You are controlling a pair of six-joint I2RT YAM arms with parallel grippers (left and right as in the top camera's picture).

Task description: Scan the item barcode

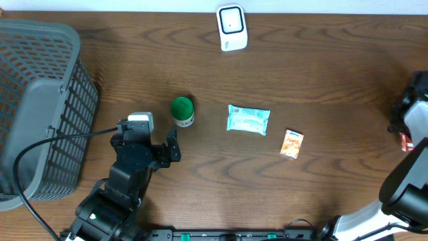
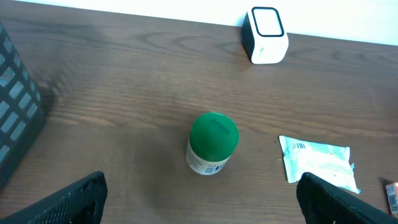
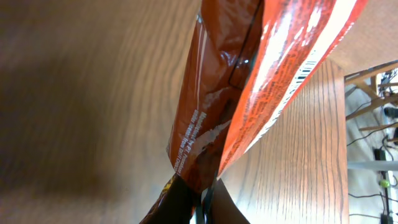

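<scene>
Red-orange packet (image 3: 249, 81) pinched in right gripper (image 3: 204, 205); left gripper (image 2: 202, 200) spread wide nr green-capped bottle (image 2: 212, 142).

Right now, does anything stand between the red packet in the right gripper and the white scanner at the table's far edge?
Nothing visible does. Between the red packet and the scanner the table is bare wood. The teal packet and the small orange packet lie off that line, nearer the robot.

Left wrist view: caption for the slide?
Open left claw faces a green-capped bottle on the table; scanner behind it, teal packet to its right.
</scene>
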